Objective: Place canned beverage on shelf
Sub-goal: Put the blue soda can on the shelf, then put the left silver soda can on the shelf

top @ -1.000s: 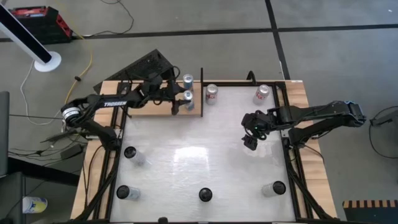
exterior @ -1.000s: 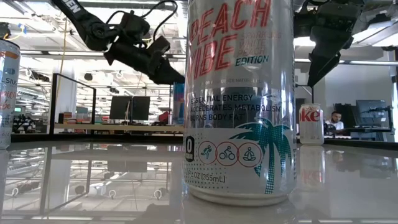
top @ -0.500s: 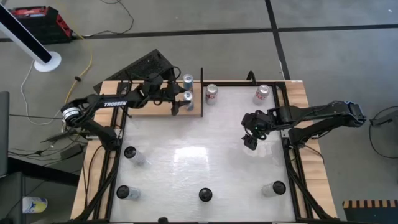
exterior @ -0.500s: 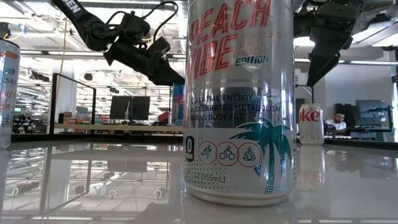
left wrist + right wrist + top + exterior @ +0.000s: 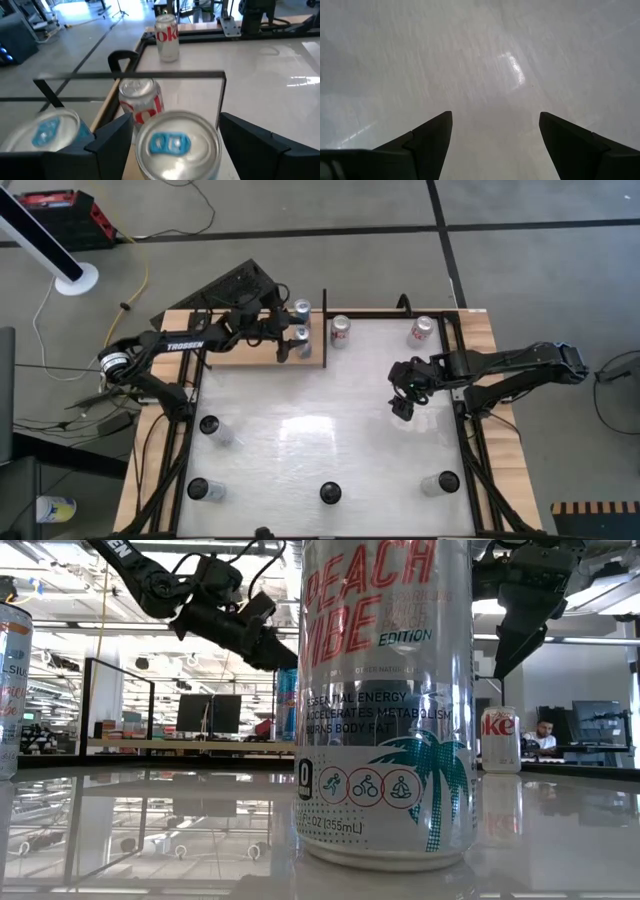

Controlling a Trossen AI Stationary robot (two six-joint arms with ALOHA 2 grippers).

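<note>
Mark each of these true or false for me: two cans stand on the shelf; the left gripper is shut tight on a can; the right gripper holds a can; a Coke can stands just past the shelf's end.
1. Two cans stand on the shelf. True: the rear can and the front can.
2. The left gripper is shut tight on a can. False: its fingers stand apart either side of the front can.
3. The right gripper holds a can. False: it is open over bare tabletop.
4. A Coke can stands just past the shelf's end. True.
</note>
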